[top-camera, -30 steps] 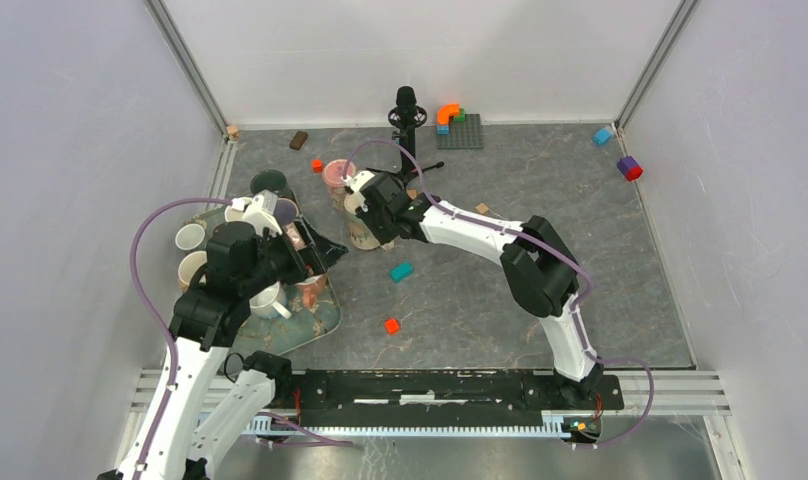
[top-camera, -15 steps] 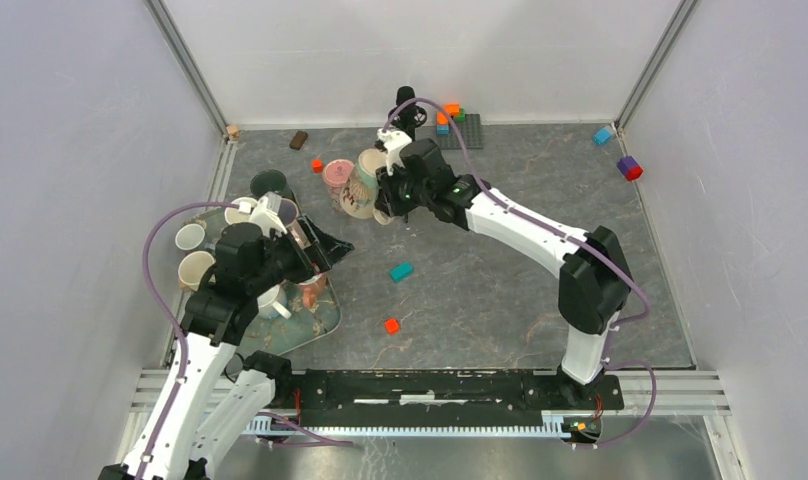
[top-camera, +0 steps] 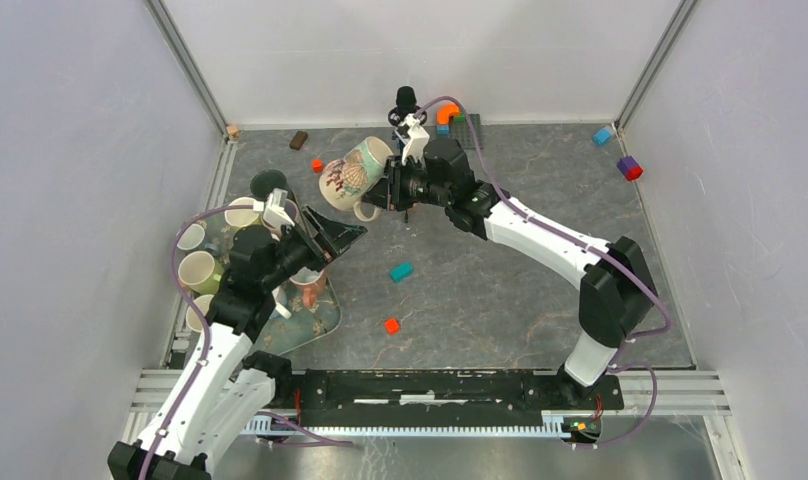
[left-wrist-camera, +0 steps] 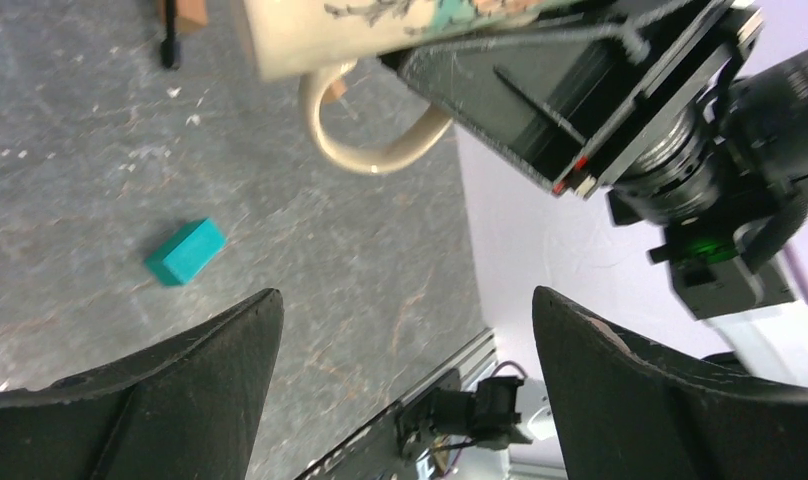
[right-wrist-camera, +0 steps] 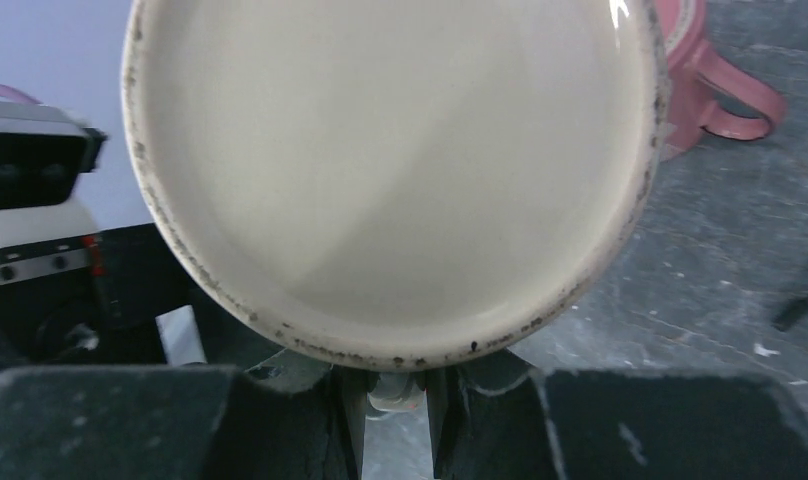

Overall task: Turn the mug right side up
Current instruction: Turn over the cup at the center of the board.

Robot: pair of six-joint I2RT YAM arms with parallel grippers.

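Mug (top-camera: pixel 352 175) up in air, tipped on side, above desk (top-camera: pixel 500 295). Right tool (top-camera: pixel 388 190) pinched narrow on it. Left tool (top-camera: pixel 345 238) wide open, empty. Step: turning. Next: left tool grips mug, then right lets go

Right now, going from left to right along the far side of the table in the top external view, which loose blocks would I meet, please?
tan block → brown block → small orange block → orange arch piece → blue block → purple block
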